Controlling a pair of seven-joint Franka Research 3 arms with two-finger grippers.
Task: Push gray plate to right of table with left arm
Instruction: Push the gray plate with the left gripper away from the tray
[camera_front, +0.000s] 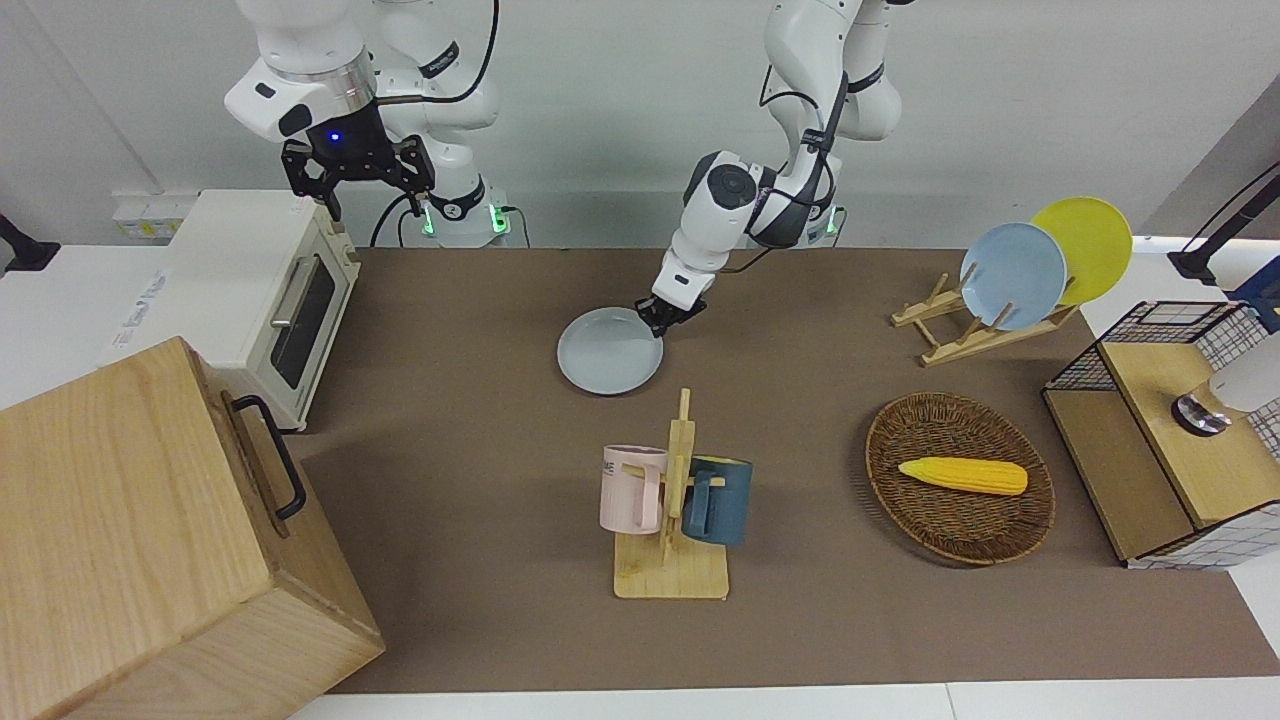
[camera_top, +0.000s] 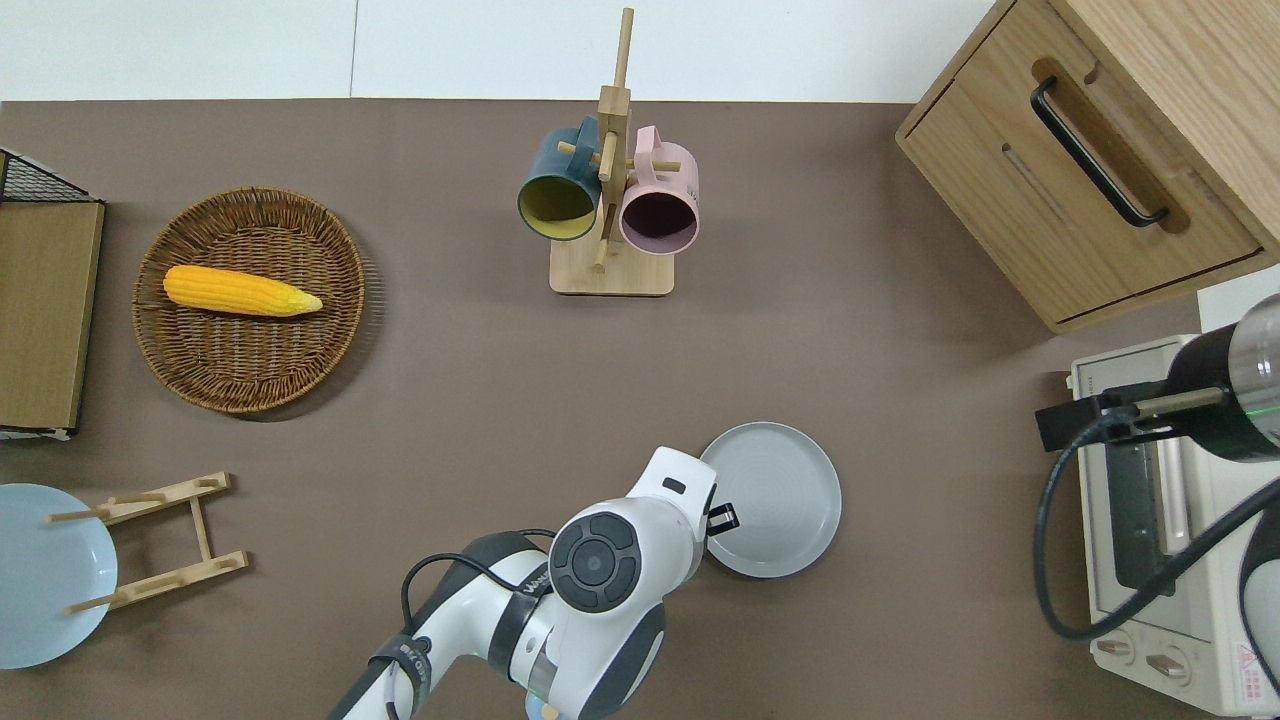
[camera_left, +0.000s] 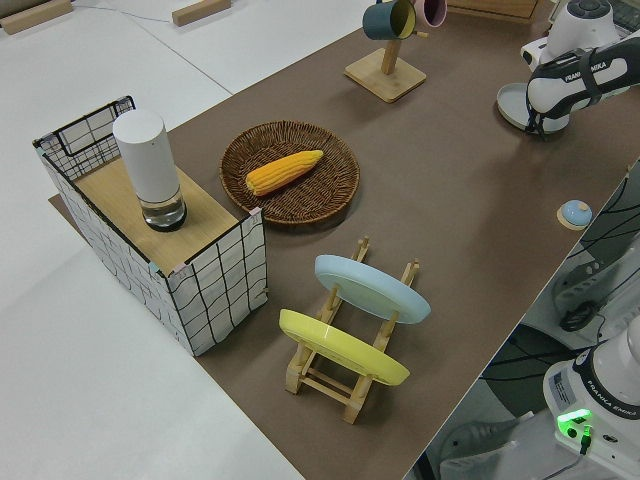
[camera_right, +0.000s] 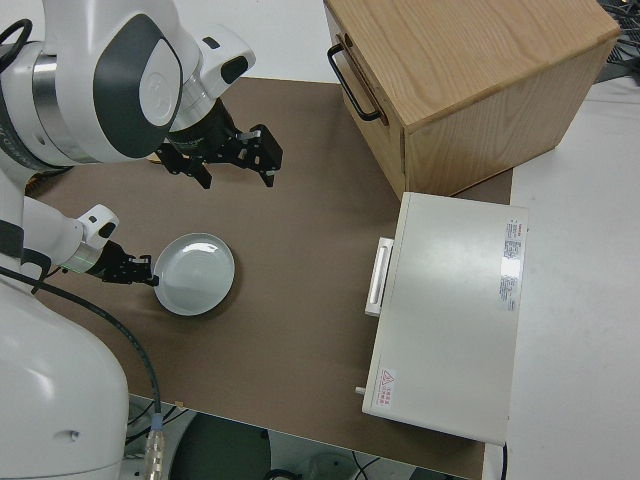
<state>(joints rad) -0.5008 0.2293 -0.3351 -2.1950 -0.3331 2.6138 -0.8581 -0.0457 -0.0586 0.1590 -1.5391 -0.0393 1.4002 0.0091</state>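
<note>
The gray plate (camera_front: 610, 352) lies flat on the brown table (camera_front: 450, 420), nearer to the robots than the mug stand (camera_front: 672, 520). It also shows in the overhead view (camera_top: 775, 498) and the right side view (camera_right: 197, 273). My left gripper (camera_front: 657, 318) is down at table height, touching the plate's rim on the side toward the left arm's end of the table (camera_top: 722, 518). It holds the plate by the rim. My right gripper (camera_front: 360, 195), under a blue light, is open and parked.
A toaster oven (camera_front: 265, 290) and a wooden cabinet (camera_front: 150, 540) stand at the right arm's end. A wicker basket with corn (camera_front: 960, 478), a rack with a bluer and a yellow plate (camera_front: 1015, 275) and a wire crate (camera_front: 1170, 420) stand at the left arm's end.
</note>
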